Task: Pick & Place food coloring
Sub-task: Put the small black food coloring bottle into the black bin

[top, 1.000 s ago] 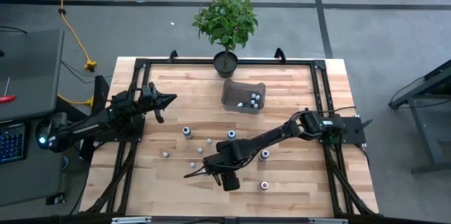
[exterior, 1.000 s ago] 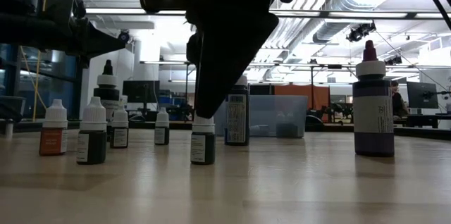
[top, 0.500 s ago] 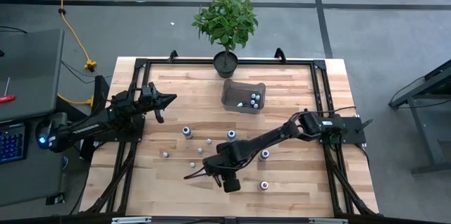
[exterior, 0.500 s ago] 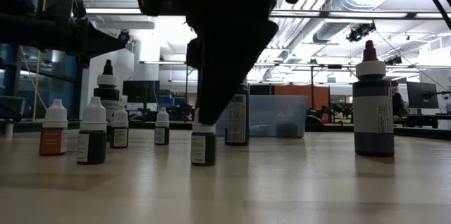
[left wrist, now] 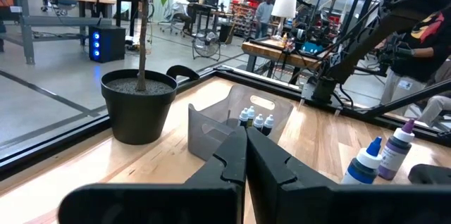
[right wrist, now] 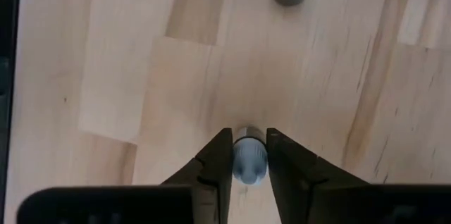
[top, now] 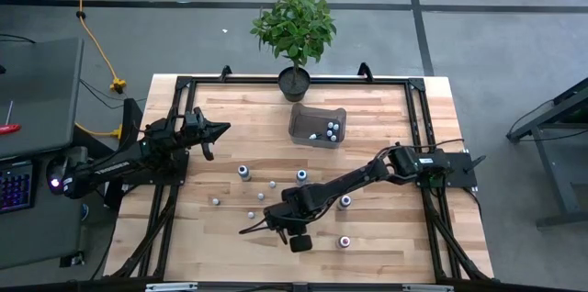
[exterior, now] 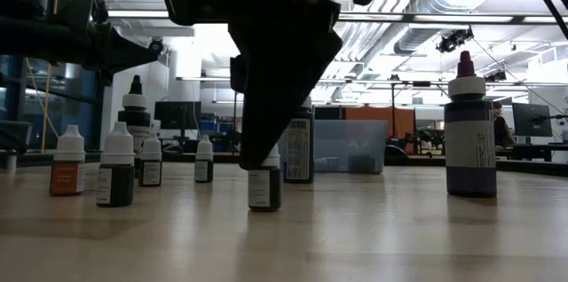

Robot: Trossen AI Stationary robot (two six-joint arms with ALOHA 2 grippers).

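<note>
A small bottle [right wrist: 249, 160] of food coloring stands upright on the table [top: 386, 237], on the near side well away from the bin [top: 318, 125]. The right gripper [right wrist: 249, 155] reaches straight down over it, and its two fingers [right wrist: 215, 157] press on either side of the whitish cap: the gripper is grasping this bottle. In the low view the same bottle [exterior: 264, 184] shows its dark body on the wood beneath the right gripper [exterior: 266, 144].

Other bottles stand loose around it. One [top: 344, 241] stands nearer the front edge than the held one, another [top: 344, 202] lies between it and the bin, and one with a blue cap [top: 301, 175] stands closer still to the bin. More [top: 243, 173] are scattered on the left-arm side of the bin, apart from one another. Several bottles [top: 329, 130] already sit inside the clear bin, at its end nearer the right arm.

A potted plant [top: 294, 30] stands at the far edge, just behind the bin. The left gripper [left wrist: 245, 155] is clenched on nothing, its fingers together, raised above the table and pointing toward the bin and plant.
</note>
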